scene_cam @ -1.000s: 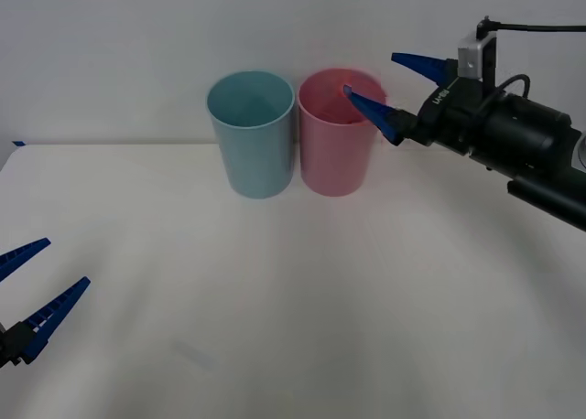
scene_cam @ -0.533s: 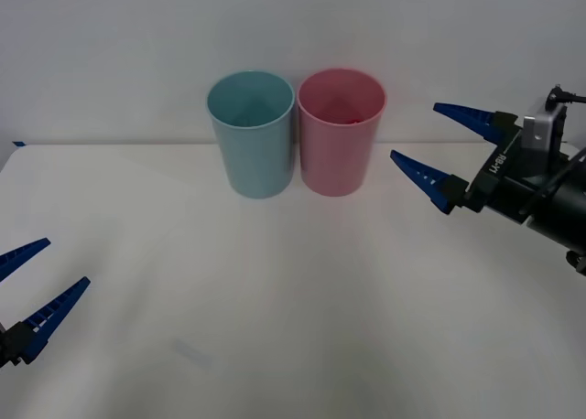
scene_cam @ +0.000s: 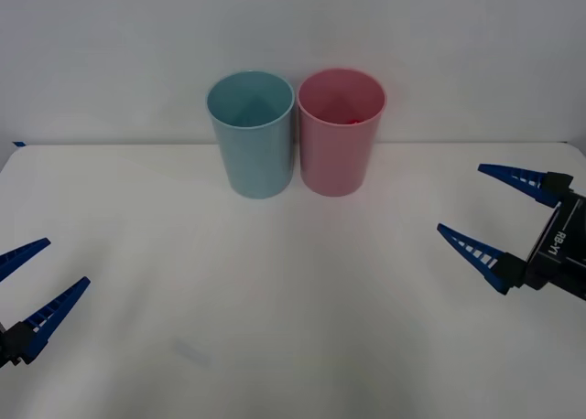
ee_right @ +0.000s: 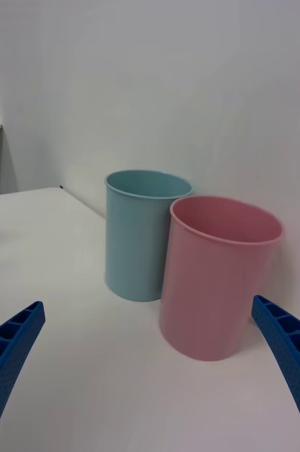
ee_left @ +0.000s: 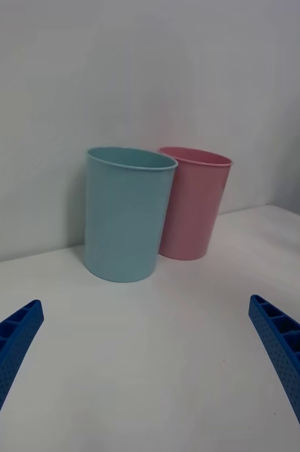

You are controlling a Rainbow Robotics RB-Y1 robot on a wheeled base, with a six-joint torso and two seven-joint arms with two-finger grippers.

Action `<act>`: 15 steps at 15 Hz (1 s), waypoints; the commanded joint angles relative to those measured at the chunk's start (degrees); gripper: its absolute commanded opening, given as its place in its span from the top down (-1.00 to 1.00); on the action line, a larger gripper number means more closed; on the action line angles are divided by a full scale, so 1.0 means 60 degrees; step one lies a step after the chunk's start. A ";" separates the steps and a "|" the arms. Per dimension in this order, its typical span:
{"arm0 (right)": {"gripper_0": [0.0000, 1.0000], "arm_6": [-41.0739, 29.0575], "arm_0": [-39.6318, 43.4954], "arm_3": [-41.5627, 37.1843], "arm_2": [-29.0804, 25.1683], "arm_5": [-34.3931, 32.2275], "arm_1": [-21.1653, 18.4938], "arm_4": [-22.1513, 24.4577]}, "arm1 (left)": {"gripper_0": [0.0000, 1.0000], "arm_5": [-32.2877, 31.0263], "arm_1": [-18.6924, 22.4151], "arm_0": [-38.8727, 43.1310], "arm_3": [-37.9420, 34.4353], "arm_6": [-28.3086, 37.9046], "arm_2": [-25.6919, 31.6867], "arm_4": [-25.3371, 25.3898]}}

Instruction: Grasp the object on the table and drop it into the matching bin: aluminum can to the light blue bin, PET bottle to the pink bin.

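Observation:
The light blue bin [scene_cam: 255,149] and the pink bin [scene_cam: 337,154] stand upright side by side at the back of the white table [scene_cam: 275,291]. Of the PET bottle I see just a red speck [scene_cam: 352,120] inside the pink bin, below its rim. My right gripper [scene_cam: 460,198] hangs open and empty over the table's right side, well clear of the pink bin [ee_right: 217,282] and the light blue bin [ee_right: 139,240]. My left gripper [scene_cam: 67,261] rests open and empty at the near left, facing the light blue bin [ee_left: 125,212] and the pink bin [ee_left: 192,205].
A plain white wall rises right behind the bins. Bare tabletop stretches between both grippers and the bins.
My right gripper has drawn back from the pink bin's rim, moving right, down and toward the near side, open throughout. The left arm has stayed still.

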 commanded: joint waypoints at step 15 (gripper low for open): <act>-1.00 -0.0018 0.3275 0.0002 -0.2397 -0.1844 0.1308 -0.0338 | -1.00 0.0000 0.0000 0.0000 0.0000 0.0000 0.0000 0.0000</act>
